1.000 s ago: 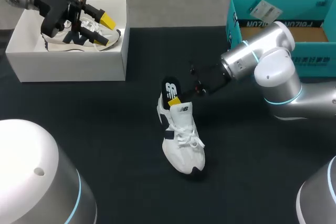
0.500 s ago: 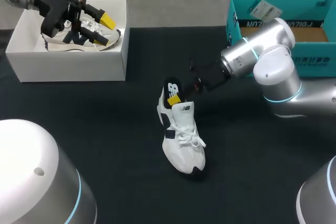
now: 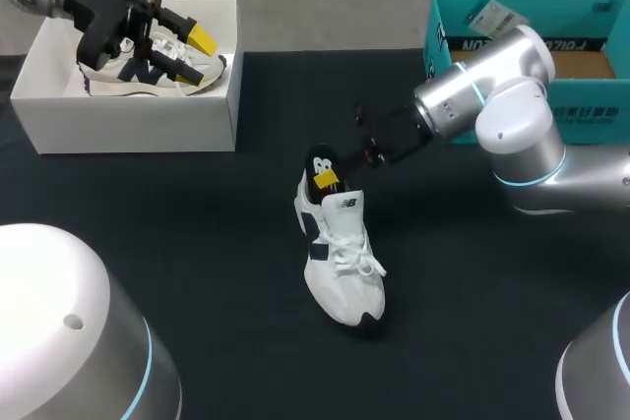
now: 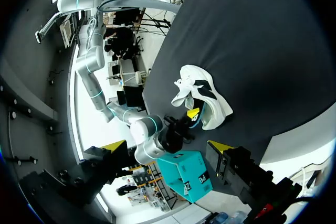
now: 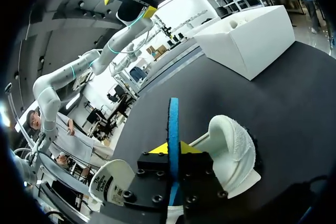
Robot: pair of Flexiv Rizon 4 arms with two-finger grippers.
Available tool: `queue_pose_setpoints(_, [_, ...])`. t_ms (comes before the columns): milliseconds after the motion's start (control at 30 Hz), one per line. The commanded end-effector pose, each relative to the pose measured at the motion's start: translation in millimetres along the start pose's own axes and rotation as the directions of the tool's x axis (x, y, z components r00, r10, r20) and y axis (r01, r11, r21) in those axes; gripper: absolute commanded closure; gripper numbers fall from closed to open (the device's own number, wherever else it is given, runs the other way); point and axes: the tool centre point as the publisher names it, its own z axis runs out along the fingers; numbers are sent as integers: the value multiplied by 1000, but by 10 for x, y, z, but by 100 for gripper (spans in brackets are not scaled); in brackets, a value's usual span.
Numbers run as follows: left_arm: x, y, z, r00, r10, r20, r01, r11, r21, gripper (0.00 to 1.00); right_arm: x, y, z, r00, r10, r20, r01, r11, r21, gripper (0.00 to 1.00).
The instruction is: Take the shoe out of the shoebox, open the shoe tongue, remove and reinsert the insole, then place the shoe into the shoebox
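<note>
A white shoe (image 3: 341,255) with dark trim lies on the black table (image 3: 197,243), toe toward the front. A dark insole (image 3: 320,166) stands up out of its heel opening. My right gripper (image 3: 329,181) is shut on the insole. In the right wrist view the insole (image 5: 173,119) shows edge-on as a blue strip between the yellow fingertips (image 5: 157,149), with the shoe's white heel (image 5: 232,148) beside them. My left gripper (image 3: 194,54) hangs open over the white shoebox (image 3: 128,120), which holds a second shoe (image 3: 148,74). The left wrist view shows the shoe (image 4: 202,95) far ahead.
A teal box (image 3: 591,105) stands at the back right, behind my right arm (image 3: 512,125). The white shoebox (image 5: 247,40) sits at the back left corner of the table.
My right arm's wrist has shifted toward the back of the table, and the insole has come up slightly from the heel. The left arm has not moved.
</note>
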Motion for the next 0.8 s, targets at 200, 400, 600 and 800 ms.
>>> queue_pose_setpoints(200, [0, -5, -1, 1000, 1, -3, -1, 1000, 0, 0, -7, -122, 140, 998, 40, -49, -40, 999, 17, 100])
queue_pose_setpoints(400, [0, -5, -1, 1000, 1, -3, -1, 1000, 0, 0, 41, -207, 207, 995, 71, -65, -69, 997, 22, 100])
queue_pose_setpoints(600, [0, -5, -1, 1000, 1, -3, -1, 1000, 0, 0, 43, -127, 158, 998, 53, -34, -52, 998, 27, 45])
queue_pose_setpoints(800, [0, -5, -1, 1000, 1, -3, -1, 1000, 0, 0, 31, -4, 58, 1000, 19, -9, -19, 999, 39, 35])
